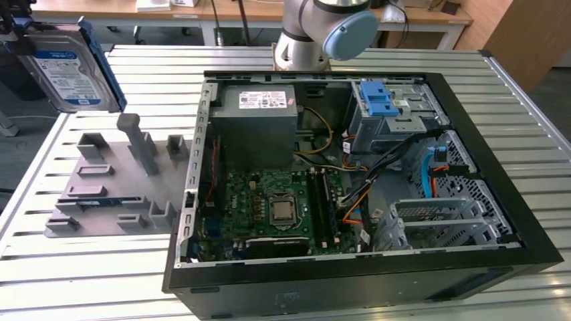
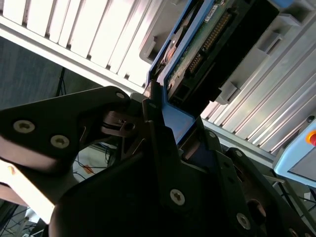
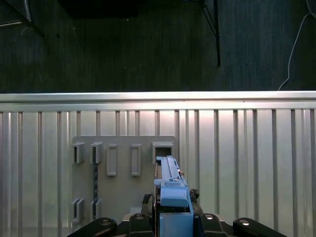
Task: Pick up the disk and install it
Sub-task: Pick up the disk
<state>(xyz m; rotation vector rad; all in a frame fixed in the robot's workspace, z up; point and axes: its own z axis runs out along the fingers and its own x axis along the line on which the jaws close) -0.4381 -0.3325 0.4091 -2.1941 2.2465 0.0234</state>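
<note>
The black metal gripper [image 2: 178, 126] has its two fingers pressed together on the blue plastic bracket of the disk [image 1: 64, 70], a flat silver rectangular drive with a blue-and-white label. In the second wrist view the disk's underside shows a green circuit board and a row of connector pins. It hangs upright in the air, clear of everything, above the edge of the bench [image 1: 89, 281] at the exterior view's left. The bench top is ribbed aluminium slats. On it near that edge lies a matte grey plastic fixture plate [image 1: 107, 200] with raised rectangular slots and posts. Just beside the plate stands the open black steel computer case [image 1: 357, 287], its walls ringing a green motherboard [image 1: 267, 207] and loose cables, with open room above.
</note>
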